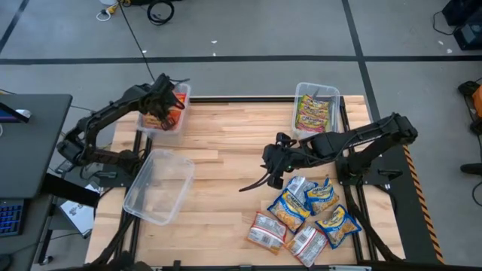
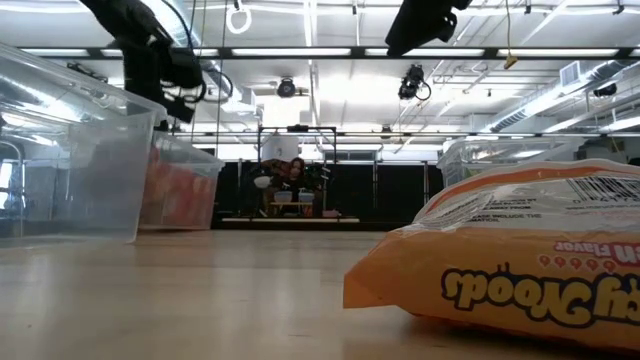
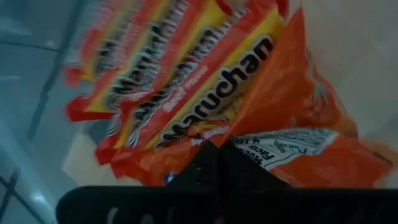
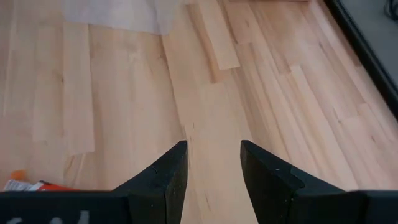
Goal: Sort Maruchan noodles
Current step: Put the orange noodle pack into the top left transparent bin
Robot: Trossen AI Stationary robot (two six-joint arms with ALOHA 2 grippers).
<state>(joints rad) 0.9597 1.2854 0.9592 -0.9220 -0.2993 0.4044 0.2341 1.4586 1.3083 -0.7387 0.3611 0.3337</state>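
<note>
Orange-red packets [image 1: 172,114] binned at 11 o'clock, my left gripper [image 1: 161,96] pinched closed there. Pink-green ones [image 1: 314,113] binned at 1. Six packets [image 1: 306,214] remain on worktop [image 1: 226,150] at 5; right gripper [image 4: 213,163] parted, empty.

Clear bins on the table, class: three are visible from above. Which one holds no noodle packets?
The near-left bin, lying askew at the table's left edge. The far-left bin holds orange-red packets; the far-right bin holds pink and green-yellow packets.
</note>
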